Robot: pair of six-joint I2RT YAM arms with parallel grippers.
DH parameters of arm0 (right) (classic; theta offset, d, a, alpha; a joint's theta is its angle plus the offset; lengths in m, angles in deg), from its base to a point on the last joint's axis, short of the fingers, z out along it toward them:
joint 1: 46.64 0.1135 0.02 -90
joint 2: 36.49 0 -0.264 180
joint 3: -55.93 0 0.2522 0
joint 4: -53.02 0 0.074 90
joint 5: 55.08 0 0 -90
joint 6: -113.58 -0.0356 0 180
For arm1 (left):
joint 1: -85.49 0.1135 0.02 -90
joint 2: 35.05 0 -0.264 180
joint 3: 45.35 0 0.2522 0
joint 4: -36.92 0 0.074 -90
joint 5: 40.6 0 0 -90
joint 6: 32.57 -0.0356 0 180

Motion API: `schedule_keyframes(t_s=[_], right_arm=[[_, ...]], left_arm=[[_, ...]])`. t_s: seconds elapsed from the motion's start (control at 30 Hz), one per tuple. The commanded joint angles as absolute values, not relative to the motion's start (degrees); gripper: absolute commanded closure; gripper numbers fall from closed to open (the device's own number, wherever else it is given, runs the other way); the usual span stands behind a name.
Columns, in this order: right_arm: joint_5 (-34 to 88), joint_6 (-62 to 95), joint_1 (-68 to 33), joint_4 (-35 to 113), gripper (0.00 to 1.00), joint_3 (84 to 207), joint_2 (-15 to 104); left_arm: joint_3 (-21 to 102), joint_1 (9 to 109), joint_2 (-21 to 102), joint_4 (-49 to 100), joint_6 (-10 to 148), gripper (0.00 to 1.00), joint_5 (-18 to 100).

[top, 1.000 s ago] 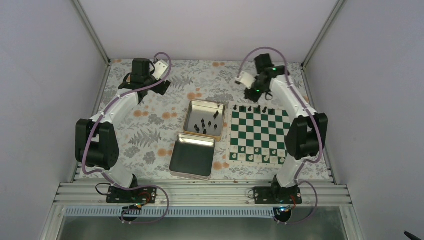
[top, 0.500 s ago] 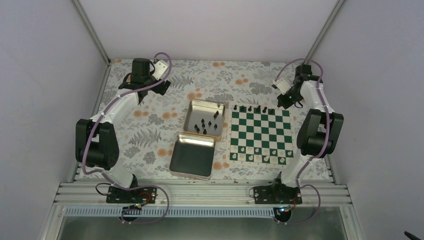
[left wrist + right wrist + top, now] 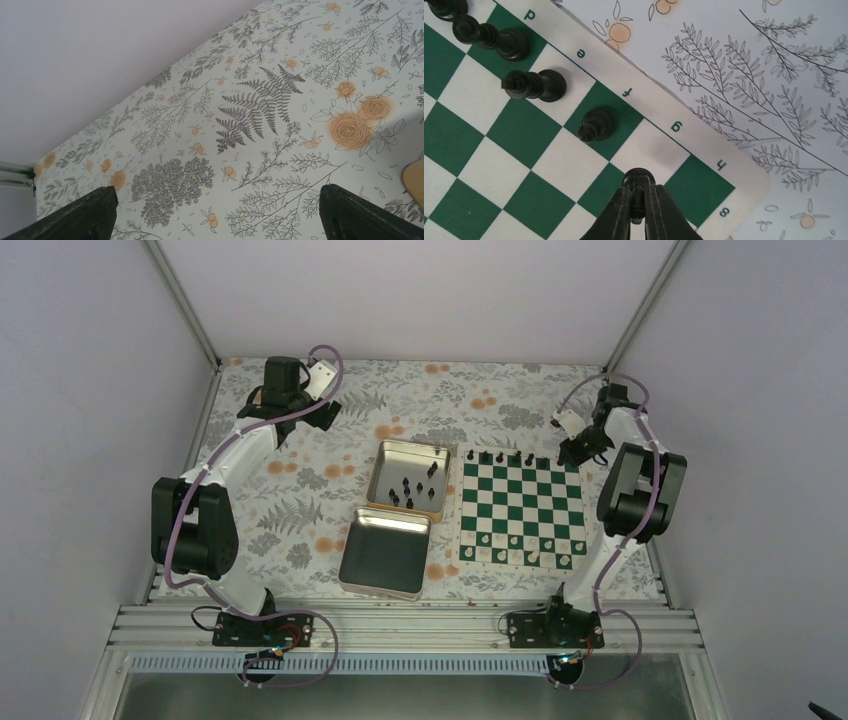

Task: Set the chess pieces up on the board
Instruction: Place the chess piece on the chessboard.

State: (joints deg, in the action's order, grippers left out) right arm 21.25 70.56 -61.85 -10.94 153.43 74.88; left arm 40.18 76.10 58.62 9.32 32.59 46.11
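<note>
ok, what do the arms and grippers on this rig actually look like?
The left arm and right arm both have white links with bulky black joint housings. A mauve cable loops along each. Each stands on a black base plate on an aluminium rail, and each wrist carries a white block. The left gripper and right gripper have dark, tapered fingers. No markings are visible.

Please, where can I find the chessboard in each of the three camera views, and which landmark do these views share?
Top external: the board lies flat, right of centre.
Left wrist: it is not in this view.
Right wrist: the board fills the left and lower part, with its h8 corner at the lower right.
Shared landmark: the floral cloth, seen in all three views.
</note>
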Motion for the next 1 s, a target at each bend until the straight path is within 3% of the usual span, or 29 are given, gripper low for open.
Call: schedule_keyframes(t_s=[0.0,0.67,0.97], right_arm=[[18.47,71.40,-62.45,-9.06,0.92,153.42,76.35],[19.54,71.21,-62.77,-8.21,0.91,154.91,80.36],[19.29,71.15,-62.77,-9.32,0.67,155.24,77.40]], left_arm=[[40.53,76.26,59.44,9.85,32.38,0.00,45.53],[40.75,76.26,60.06,9.77,32.30,0.00,45.46],[40.93,76.26,60.62,9.70,32.21,0.00,45.27]])
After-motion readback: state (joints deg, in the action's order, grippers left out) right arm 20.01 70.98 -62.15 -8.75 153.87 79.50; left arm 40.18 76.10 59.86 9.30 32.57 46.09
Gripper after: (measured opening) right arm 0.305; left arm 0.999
